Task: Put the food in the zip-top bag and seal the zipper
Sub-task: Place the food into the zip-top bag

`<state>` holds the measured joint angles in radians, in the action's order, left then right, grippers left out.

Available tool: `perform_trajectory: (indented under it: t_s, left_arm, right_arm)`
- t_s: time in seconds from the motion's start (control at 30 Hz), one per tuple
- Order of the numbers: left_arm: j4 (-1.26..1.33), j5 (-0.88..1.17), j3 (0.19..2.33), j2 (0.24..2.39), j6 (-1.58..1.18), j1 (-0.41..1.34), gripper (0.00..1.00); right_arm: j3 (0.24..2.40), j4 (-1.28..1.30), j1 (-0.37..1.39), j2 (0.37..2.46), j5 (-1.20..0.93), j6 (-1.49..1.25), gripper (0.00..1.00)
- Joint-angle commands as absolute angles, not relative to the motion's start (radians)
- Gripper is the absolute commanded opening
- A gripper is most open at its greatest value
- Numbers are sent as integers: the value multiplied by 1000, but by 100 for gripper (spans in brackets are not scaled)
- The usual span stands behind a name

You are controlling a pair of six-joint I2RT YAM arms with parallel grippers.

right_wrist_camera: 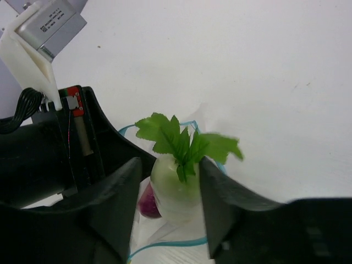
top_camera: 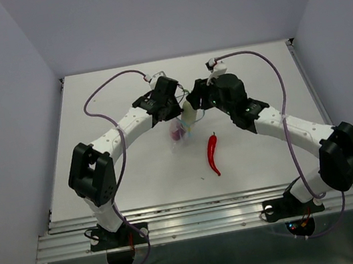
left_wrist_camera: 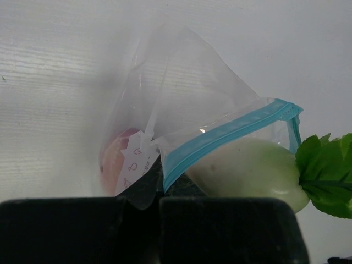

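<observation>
My left gripper point(left_wrist_camera: 157, 201) is shut on the rim of the clear zip-top bag point(left_wrist_camera: 181, 82), just beside the blue zipper point(left_wrist_camera: 231, 132). The purple-red onion point(left_wrist_camera: 115, 159) lies inside the bag. The white radish point(right_wrist_camera: 176, 187) stands in the bag's mouth, leaves up and outside. My right gripper point(right_wrist_camera: 170, 165) straddles the radish with its jaws open; a thin gap shows on the left side. The red chili point(top_camera: 213, 153) lies on the table, to the right of the bag point(top_camera: 179, 138) and nearer the arms. Both grippers, the left point(top_camera: 176, 110) and the right point(top_camera: 193, 102), meet over the bag.
The white table point(top_camera: 124, 181) is walled in grey on three sides, with a metal rail point(top_camera: 203, 212) along the near edge. The left arm's black gripper body point(right_wrist_camera: 82, 143) sits close beside my right fingers.
</observation>
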<state>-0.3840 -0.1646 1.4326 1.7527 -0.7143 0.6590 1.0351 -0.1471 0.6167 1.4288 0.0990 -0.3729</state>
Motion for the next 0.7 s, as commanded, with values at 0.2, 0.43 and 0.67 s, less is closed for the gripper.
perform_trajectory:
  t_s: [0.2, 0.43, 0.67]
  left_arm:
    - [-351, -161, 1433, 1686, -695, 657, 0]
    - [-336, -150, 1431, 1680, -686, 658, 0]
    - [-316, -129, 1422, 1677, -673, 658, 0]
  right_arm:
    - [1166, -16, 624, 1531, 109, -371, 19]
    - [1155, -3, 624, 1552, 86, -367, 17]
    - [1180, -9, 624, 1600, 31, -362, 1]
